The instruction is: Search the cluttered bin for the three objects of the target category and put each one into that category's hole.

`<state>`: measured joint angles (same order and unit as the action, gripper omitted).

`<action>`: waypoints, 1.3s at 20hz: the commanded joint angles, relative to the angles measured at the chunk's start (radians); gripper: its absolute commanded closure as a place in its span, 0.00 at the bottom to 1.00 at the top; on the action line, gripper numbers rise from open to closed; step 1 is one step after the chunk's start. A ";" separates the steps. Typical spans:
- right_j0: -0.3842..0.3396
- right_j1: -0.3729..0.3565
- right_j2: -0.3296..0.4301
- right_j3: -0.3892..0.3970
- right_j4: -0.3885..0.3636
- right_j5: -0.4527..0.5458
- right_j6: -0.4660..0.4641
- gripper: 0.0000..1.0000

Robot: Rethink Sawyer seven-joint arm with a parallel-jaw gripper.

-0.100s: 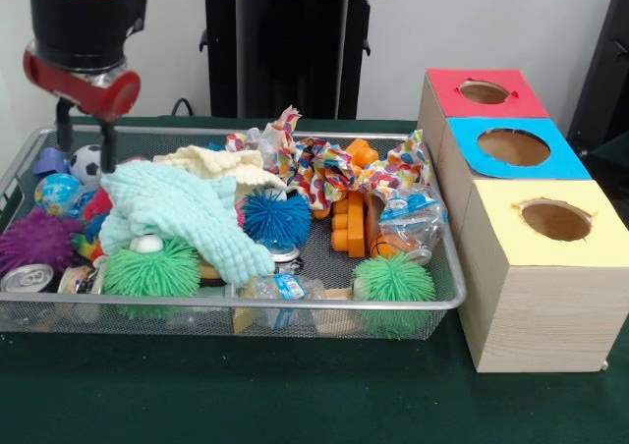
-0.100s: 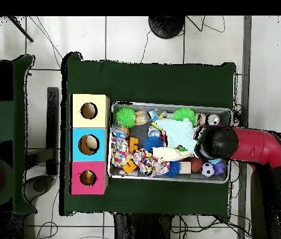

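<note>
My gripper (image 1: 85, 149) hangs open over the left end of the wire bin (image 1: 295, 305). A small soccer ball (image 1: 86, 163) shows between its two fingers (image 1: 106, 149); whether they touch it I cannot tell. Below lie a globe ball (image 1: 57, 193), a purple spiky ball (image 1: 37, 241), a mint cloth (image 1: 182, 213) and a cream cloth (image 1: 221, 163). Green spiky balls (image 1: 152, 270) (image 1: 393, 279), a blue spiky ball (image 1: 276, 217), orange blocks (image 1: 348, 224), a can (image 1: 27, 278), plastic bottles (image 1: 408, 218) and a patterned cloth (image 1: 324, 167) fill the rest. In the overhead view the arm (image 2: 248, 148) hides the gripper.
Three wooden boxes stand right of the bin, each with a round hole on top: red (image 1: 484, 92) farthest, blue (image 1: 514, 147) in the middle, yellow (image 1: 555, 220) nearest. Overhead they form a column (image 2: 89, 144) left of the bin (image 2: 168, 104) on the green cloth table.
</note>
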<state>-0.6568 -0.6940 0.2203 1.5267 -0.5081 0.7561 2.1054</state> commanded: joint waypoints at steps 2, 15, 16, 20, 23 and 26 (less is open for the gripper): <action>-0.037 0.030 0.008 0.098 0.093 -0.034 0.074 0.00; -0.037 0.093 -0.008 0.089 0.099 -0.121 0.089 0.00; -0.031 0.098 -0.011 0.094 0.096 -0.139 0.102 0.00; 0.006 0.100 -0.035 0.107 0.097 -0.157 0.136 0.00; 0.043 0.088 -0.063 0.115 0.115 -0.132 0.163 0.00; 0.067 0.102 -0.079 0.096 0.140 -0.111 0.172 0.00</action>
<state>-0.6352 -0.6382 0.1657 1.5583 -0.4127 0.6371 2.1056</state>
